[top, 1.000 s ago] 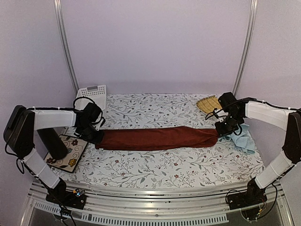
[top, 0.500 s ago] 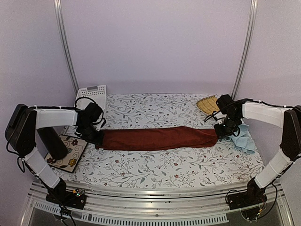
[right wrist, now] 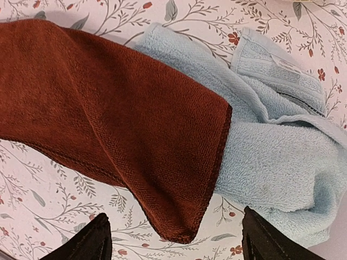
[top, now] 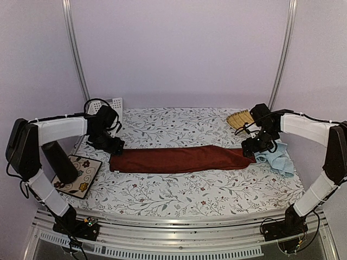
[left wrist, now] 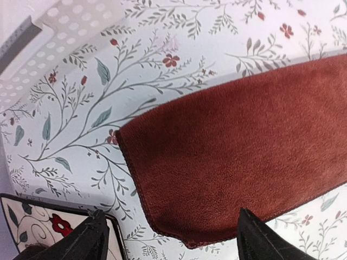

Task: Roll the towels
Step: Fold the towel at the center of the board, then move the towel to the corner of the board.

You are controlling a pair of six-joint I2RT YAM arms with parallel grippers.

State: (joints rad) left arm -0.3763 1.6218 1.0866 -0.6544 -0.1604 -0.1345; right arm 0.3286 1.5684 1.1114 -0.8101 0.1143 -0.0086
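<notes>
The rust-red towel (top: 179, 159) lies on the flowered table cover as a long folded band running left to right. My left gripper (top: 112, 145) hovers open just over its left end; in the left wrist view that end (left wrist: 244, 146) lies flat, its corner between my spread fingers, left gripper (left wrist: 173, 238) holding nothing. My right gripper (top: 250, 147) stands open over the right end. In the right wrist view the red towel's corner (right wrist: 108, 108) rests partly on the crumpled light blue towel (right wrist: 276, 157), right gripper (right wrist: 173, 238) apart from both. The blue towel (top: 277, 160) sits at the table's right edge.
A white perforated basket (top: 111, 104) stands at the back left, partly behind my left arm. A yellow woven mat (top: 241, 119) lies at the back right. A flowered tile (top: 81, 177) with a dark cylinder (top: 58, 162) on it sits at the front left.
Both grippers have opened and let go of the red towel's ends, and the left one has risen a little and drawn back. The towel now lies loose on the table.
</notes>
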